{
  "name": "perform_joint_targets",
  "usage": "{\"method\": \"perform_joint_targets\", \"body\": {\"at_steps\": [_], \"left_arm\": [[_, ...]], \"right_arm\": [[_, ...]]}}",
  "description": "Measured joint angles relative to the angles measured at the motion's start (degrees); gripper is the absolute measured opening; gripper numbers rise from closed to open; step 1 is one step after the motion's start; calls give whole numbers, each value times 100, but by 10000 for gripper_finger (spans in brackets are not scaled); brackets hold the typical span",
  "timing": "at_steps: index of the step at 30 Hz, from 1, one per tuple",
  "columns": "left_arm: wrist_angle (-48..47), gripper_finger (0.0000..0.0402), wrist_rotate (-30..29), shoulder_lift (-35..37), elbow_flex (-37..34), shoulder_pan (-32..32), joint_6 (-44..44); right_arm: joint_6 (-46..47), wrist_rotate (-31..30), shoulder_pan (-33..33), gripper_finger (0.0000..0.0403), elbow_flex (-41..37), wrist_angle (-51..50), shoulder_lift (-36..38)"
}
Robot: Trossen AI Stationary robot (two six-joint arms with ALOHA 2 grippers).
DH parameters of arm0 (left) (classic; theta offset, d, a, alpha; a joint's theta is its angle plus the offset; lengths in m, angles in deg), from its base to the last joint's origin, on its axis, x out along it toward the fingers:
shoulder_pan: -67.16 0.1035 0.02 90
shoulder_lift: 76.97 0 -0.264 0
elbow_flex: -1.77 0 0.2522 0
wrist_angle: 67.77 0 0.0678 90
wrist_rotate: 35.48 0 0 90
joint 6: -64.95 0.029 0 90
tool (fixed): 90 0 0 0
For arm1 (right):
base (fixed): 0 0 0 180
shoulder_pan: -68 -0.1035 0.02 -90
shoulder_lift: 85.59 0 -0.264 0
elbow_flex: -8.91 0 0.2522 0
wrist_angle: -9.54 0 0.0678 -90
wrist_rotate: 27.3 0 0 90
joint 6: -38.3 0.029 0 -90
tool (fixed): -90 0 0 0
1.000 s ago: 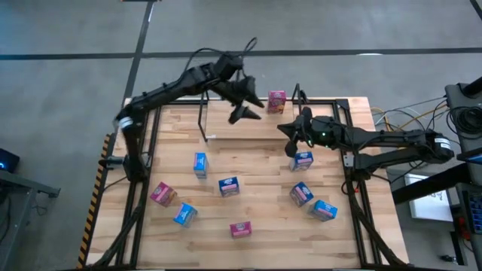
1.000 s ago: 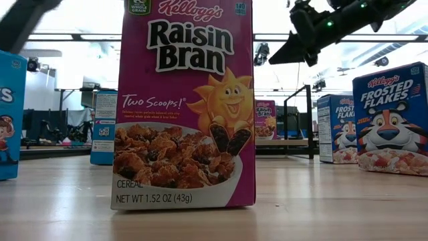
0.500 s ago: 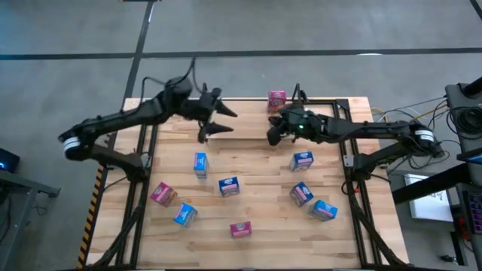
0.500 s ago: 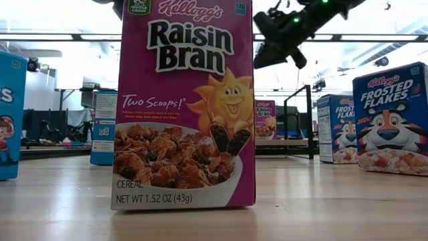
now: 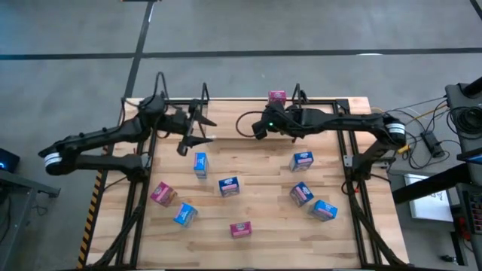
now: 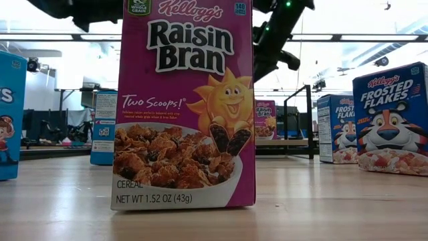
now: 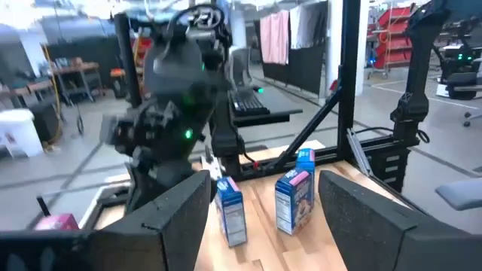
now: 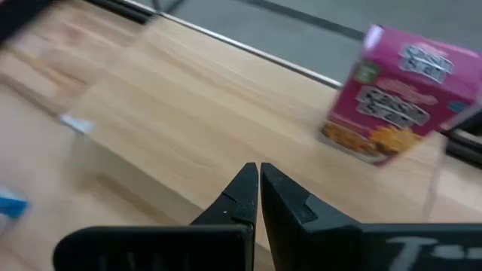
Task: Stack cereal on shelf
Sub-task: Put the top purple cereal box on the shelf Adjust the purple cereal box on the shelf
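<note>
Nine small cereal boxes are seen from above on a wooden table [image 5: 256,162], three pink and six blue by count. One pink box [image 5: 276,98] stands at the far edge, on the shelf [image 5: 301,99], a low rack of thin black posts with a light wooden tier; no other box is seen on it. The other two pink boxes are found on the open table, one [image 5: 162,194] near the left side and one [image 5: 240,229] near the front edge. Blue boxes are scattered across the middle and front: one [image 5: 199,164] left of centre, one [image 5: 229,185] at the centre, one [image 5: 185,214] toward the front left, one [image 5: 302,159] right of centre, and two [image 5: 302,193] [image 5: 324,210] lying close together toward the front right. The left gripper [image 5: 193,129] is held above the far left part of the table, its jaws spread and nothing between them. The right gripper [image 5: 257,128] is held above the far middle of the table, near the shelf, its fingers [image 8: 245,197] pressed together and empty; in its wrist view the pink box on the shelf is seen ahead and apart from the fingertips. In the low view the front pink box, a Raisin Bran carton [image 6: 186,104], is shown upright and fills the foreground, with Frosted Flakes boxes [image 6: 390,117] standing to its right.
</note>
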Motion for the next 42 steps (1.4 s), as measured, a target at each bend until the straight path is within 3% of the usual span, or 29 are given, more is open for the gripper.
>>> {"method": "perform_joint_targets", "body": {"at_steps": [8,24,42], "left_arm": [[187,231,-103,435,-236,39,16],[198,231,-148,549,-251,151,235],[246,231,-150,554,-249,155,436]], "right_arm": [[398,-170,132,9,207,-393,-478],[73,-303,938,9,199,-301,-1153],[-461,-610,960,9,218,228,-1287]]}}
